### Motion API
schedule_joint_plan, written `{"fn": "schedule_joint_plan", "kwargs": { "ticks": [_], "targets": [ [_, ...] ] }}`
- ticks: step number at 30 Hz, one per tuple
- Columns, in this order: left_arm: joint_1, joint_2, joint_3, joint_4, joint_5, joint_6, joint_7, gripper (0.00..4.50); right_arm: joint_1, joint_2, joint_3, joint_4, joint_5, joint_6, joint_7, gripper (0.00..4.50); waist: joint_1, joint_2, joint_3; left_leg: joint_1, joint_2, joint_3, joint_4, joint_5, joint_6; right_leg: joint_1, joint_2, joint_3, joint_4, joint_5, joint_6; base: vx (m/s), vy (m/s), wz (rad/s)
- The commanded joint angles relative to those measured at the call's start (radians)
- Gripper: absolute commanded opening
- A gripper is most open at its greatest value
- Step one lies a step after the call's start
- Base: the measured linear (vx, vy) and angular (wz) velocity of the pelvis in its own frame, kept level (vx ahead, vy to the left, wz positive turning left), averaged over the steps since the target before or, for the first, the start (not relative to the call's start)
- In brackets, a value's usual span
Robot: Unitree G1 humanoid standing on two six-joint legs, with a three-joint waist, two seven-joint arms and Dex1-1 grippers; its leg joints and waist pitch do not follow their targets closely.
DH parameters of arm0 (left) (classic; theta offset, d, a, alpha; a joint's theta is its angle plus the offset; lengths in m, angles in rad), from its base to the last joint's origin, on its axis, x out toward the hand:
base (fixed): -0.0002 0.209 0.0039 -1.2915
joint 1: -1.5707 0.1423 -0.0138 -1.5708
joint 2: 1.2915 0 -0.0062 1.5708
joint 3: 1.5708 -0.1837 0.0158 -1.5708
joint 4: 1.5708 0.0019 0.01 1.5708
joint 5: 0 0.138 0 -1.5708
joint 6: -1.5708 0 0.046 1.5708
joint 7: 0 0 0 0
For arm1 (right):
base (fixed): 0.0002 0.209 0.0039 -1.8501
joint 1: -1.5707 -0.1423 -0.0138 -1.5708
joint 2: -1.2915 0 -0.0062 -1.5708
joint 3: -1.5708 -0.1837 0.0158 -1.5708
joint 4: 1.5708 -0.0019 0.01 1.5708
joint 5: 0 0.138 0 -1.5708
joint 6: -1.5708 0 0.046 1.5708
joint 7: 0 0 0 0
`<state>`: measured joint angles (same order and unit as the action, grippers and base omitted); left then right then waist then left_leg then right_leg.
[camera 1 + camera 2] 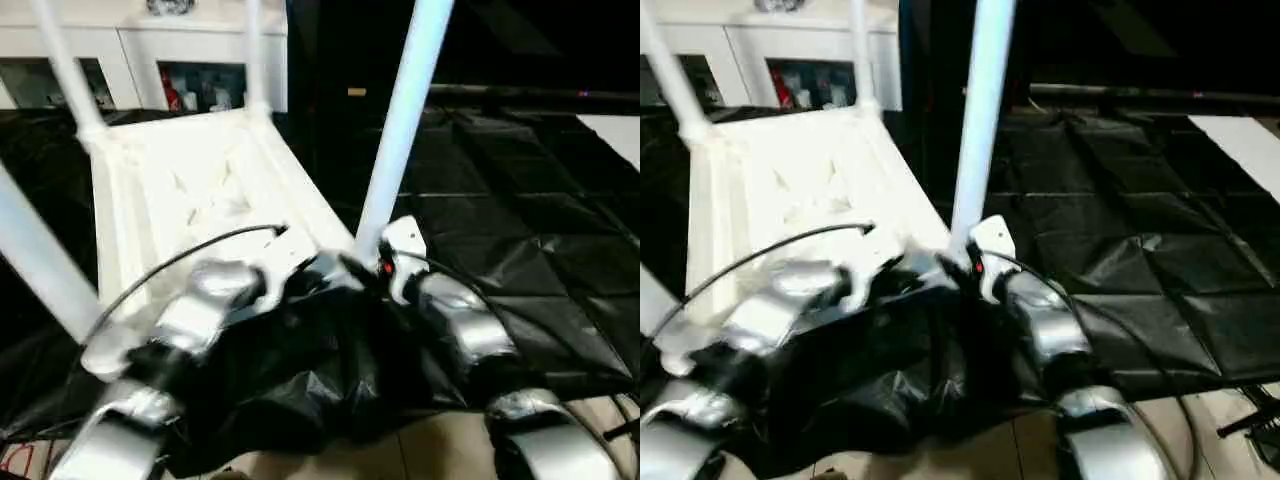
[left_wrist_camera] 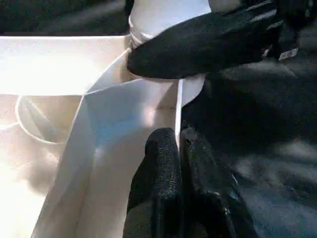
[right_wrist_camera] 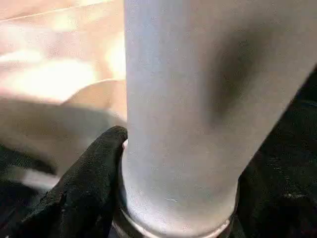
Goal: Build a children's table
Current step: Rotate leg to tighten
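In the left eye view, the white plastic rectangular table top (image 1: 200, 190) lies upside down on a black crinkled plastic sheet (image 1: 500, 240), its ribbed underside facing up. Long white tube legs stand up from its corners: one near leg (image 1: 400, 120) rises at the near right corner, two far legs (image 1: 65, 70) stand at the back, and another (image 1: 35, 260) crosses the picture's left edge. Both silver forearms reach to the near edge of the top. The right claw (image 1: 372, 268) is at the foot of the near leg. Behind stands a white cabinet with glass doors (image 1: 190, 60). In the left wrist view, the left claw (image 2: 179, 148) is closed, pinching the thin white wall of the table top between its two black fingers (image 2: 161, 168); a black finger of the other claw lies across the corner socket beyond it. In the right wrist view, the near leg stands between the right claw's fingers (image 3: 84, 193), one on each side of its foot, closed around it.
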<state>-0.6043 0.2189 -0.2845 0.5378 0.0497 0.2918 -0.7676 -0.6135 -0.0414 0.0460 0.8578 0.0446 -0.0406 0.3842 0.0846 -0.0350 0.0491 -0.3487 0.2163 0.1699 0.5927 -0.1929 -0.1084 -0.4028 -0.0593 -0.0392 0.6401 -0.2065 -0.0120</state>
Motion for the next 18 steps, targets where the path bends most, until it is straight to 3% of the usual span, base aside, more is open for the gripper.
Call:
{"fn": "schedule_joint_plan", "kwargs": {
  "ticks": [1,3,4,5,6,7,13,17,18],
  "targets": [
    [-0.031,-0.077,0.005,0.055,-0.009,-0.015,0.080,0.00,-0.032,0.072,-0.001,0.061,0.015,0.030,-0.073,2.73,-0.008,0.008,-0.055,0.004,0.007,0.003,-0.077,-0.215,-0.023,0.038,-0.064,0.043,-0.096,-0.242,-0.164,0.000,0.000,0.00],
    [-0.039,-0.085,0.003,0.061,-0.008,-0.024,0.081,0.00,-0.040,0.084,-0.001,0.066,0.019,0.027,-0.071,2.73,-0.007,0.009,-0.055,0.002,0.006,0.003,-0.076,-0.212,-0.019,0.041,-0.062,0.043,-0.095,-0.214,-0.165,0.000,0.000,0.00],
    [-0.045,-0.090,-0.005,0.069,-0.003,-0.044,0.071,0.00,-0.045,0.094,0.004,0.064,0.018,0.013,-0.048,2.73,-0.006,0.007,-0.058,-0.004,0.006,0.003,-0.074,-0.187,-0.008,0.047,-0.062,0.042,-0.088,-0.152,-0.175,0.000,0.000,0.00],
    [-0.045,-0.088,-0.010,0.068,-0.001,-0.055,0.062,0.00,-0.044,0.094,0.008,0.059,0.016,0.007,-0.035,2.73,-0.004,0.013,-0.059,-0.004,0.005,0.003,-0.073,-0.181,-0.005,0.047,-0.063,0.042,-0.087,-0.138,-0.177,0.000,0.000,0.00],
    [-0.044,-0.087,-0.013,0.068,0.001,-0.064,0.049,0.00,-0.043,0.093,0.013,0.053,0.010,-0.003,-0.021,2.73,-0.005,0.010,-0.061,-0.004,0.006,0.005,-0.072,-0.162,0.004,0.050,-0.063,0.042,-0.085,-0.094,-0.186,0.000,0.000,0.00],
    [-0.037,-0.081,-0.017,0.060,-0.002,-0.073,0.023,0.00,-0.037,0.089,0.015,0.038,0.018,-0.009,0.022,3.07,-0.003,0.010,-0.061,-0.005,0.006,0.005,-0.072,-0.146,0.013,0.052,-0.062,0.041,-0.082,-0.064,-0.195,0.000,0.000,0.00],
    [0.008,-0.017,-0.023,0.017,-0.030,-0.135,-0.112,0.00,-0.026,0.008,0.037,-0.014,0.025,-0.013,0.189,3.80,-0.002,0.008,-0.059,-0.005,0.009,0.005,-0.075,-0.155,0.035,0.055,-0.066,0.040,-0.088,-0.103,-0.204,0.000,0.000,0.00],
    [0.035,0.024,-0.027,-0.010,-0.048,-0.154,-0.188,0.00,-0.014,-0.064,0.066,-0.069,0.023,-0.008,0.310,3.89,-0.001,0.010,-0.058,-0.003,0.013,0.006,-0.075,-0.158,0.037,0.052,-0.068,0.041,-0.088,-0.114,-0.211,0.000,0.000,0.00],
    [0.040,0.033,-0.029,-0.016,-0.049,-0.159,-0.207,0.00,-0.010,-0.080,0.071,-0.082,0.023,-0.006,0.341,3.89,0.002,0.010,-0.061,0.002,0.014,0.008,-0.071,-0.147,0.045,0.050,-0.066,0.042,-0.083,-0.072,-0.221,0.000,0.000,0.00]
  ]
}}
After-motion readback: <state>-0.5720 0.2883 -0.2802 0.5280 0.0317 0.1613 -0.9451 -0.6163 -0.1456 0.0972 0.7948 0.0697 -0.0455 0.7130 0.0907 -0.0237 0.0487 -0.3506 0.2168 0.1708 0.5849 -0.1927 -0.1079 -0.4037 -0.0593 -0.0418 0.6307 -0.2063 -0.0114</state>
